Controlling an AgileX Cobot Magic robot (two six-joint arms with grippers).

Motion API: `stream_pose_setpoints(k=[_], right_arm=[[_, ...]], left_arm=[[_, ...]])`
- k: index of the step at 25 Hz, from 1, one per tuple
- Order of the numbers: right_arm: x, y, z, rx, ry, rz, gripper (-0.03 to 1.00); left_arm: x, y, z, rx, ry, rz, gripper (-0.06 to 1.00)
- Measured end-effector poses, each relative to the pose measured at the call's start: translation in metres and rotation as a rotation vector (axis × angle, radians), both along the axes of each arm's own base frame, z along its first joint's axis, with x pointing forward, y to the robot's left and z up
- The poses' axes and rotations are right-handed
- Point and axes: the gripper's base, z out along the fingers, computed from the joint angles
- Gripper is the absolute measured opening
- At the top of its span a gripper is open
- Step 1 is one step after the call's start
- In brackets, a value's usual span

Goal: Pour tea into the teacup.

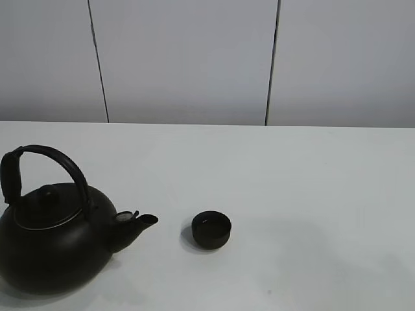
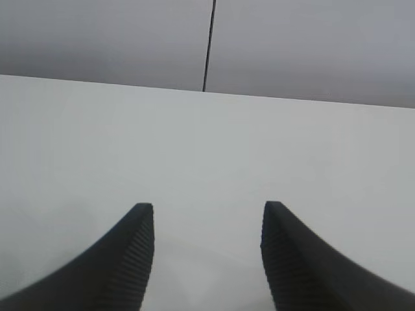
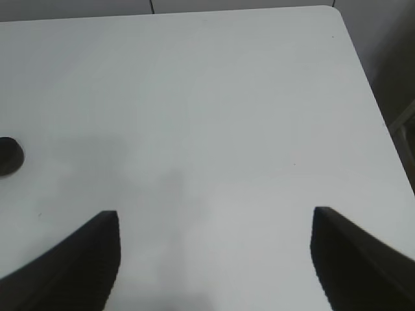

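Observation:
A big round black kettle [image 1: 55, 243] with an arched handle stands at the near left of the white table [image 1: 292, 175], its spout [image 1: 139, 223] pointing right. The small black teacup [image 1: 211, 229] sits upright just right of the spout, apart from it. Its edge also shows in the right wrist view [image 3: 9, 155]. Neither arm shows in the exterior high view. My left gripper [image 2: 206, 217] is open and empty over bare table. My right gripper [image 3: 216, 220] is open wide and empty, with the teacup off to one side.
A pale panelled wall [image 1: 188, 58] with dark seams runs behind the table. The table's far right corner and edge [image 3: 337, 13] show in the right wrist view, with a drop beyond.

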Motion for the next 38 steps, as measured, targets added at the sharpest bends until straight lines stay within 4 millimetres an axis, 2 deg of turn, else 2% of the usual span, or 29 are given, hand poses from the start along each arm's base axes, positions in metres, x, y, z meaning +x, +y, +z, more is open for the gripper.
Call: stream_pose_setpoints(k=[10, 14, 18, 23, 29, 32, 35, 38], right_arm=[[0.000, 0.000, 0.000, 0.000, 0.000, 0.000, 0.56], [0.000, 0.000, 0.000, 0.000, 0.001, 0.000, 0.56], [0.000, 0.000, 0.000, 0.000, 0.000, 0.000, 0.56], [0.000, 0.000, 0.000, 0.000, 0.000, 0.000, 0.56], [0.000, 0.000, 0.000, 0.000, 0.000, 0.000, 0.56], [0.000, 0.000, 0.000, 0.000, 0.000, 0.000, 0.56], [0.000, 0.000, 0.000, 0.000, 0.000, 0.000, 0.56], [0.000, 0.000, 0.000, 0.000, 0.000, 0.000, 0.56]], left_arm=[[0.041, -0.007, 0.007, -0.001, 0.153, -0.030, 0.37], [0.056, -0.008, 0.030, 0.018, 0.176, -0.033, 0.37], [0.063, -0.010, 0.054, -0.007, 0.204, -0.031, 0.37], [0.060, -0.009, 0.074, -0.039, 0.276, -0.011, 0.37], [0.056, -0.004, 0.111, -0.037, 0.269, 0.037, 0.37], [0.053, 0.001, 0.130, -0.045, 0.329, 0.103, 0.37], [0.045, 0.005, 0.147, -0.020, 0.401, 0.140, 0.37], [0.034, 0.012, 0.166, 0.005, 0.386, 0.152, 0.37]])
